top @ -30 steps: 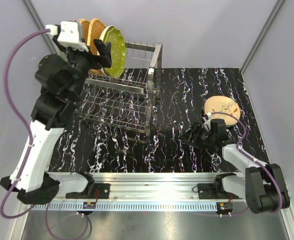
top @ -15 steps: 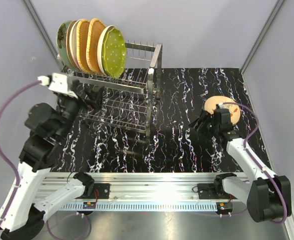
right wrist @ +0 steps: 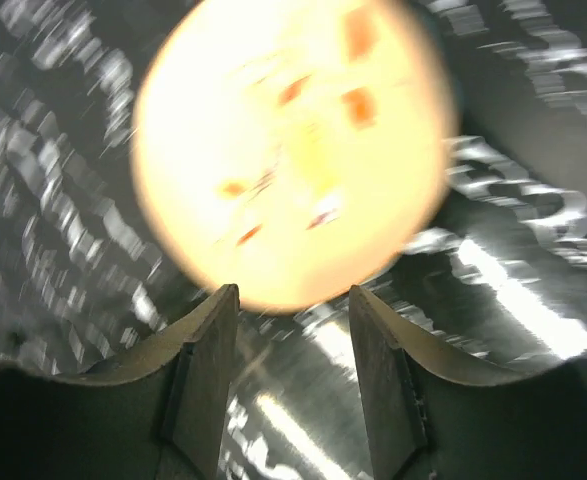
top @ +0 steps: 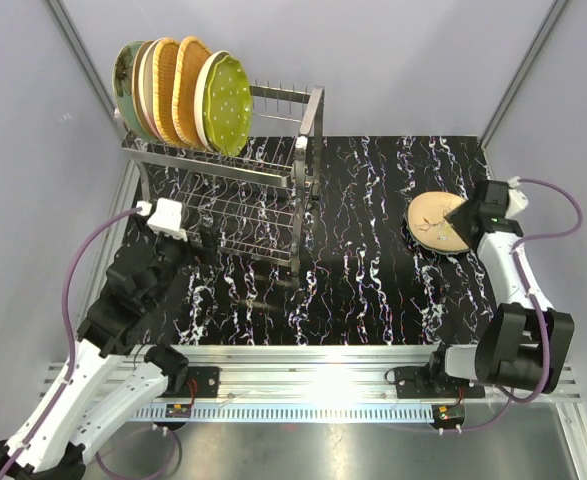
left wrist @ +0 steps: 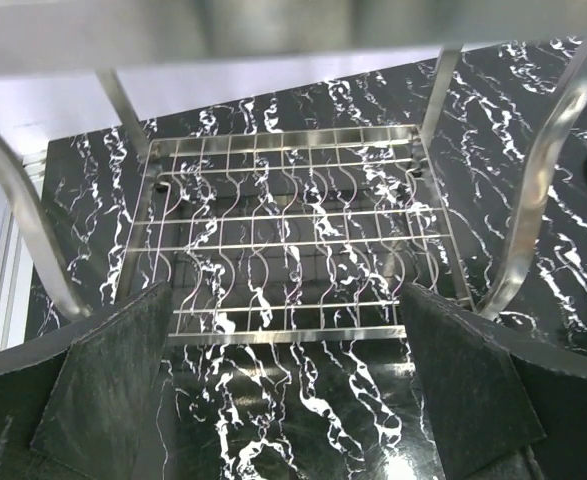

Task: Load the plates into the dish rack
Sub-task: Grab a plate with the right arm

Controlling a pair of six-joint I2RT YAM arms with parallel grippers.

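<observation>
dish rack [top: 243, 215]: two-tier steel wire, far left of the table [top: 363, 290].
racked plates [top: 173, 85]: on edge in a tight row at the left end of the top tier. Teal one outermost on the left, two orange wicker ones mid-row, lime dotted plate [top: 228, 100] at the right end.
beige plate [top: 438, 222]: flat on the table at far right, well apart from the rack. Orange marks on its face; wrist view of it is blurred.
left gripper [top: 201, 243]: raised at the rack's near side, facing the lower shelf [left wrist: 293, 240]. Fingers [left wrist: 113, 380] spread wide, nothing between them.
right gripper [top: 471, 218]: above the beige plate's right edge. Fingers [right wrist: 198, 370] parted, nothing held, tips well above the plate, not touching it.
</observation>
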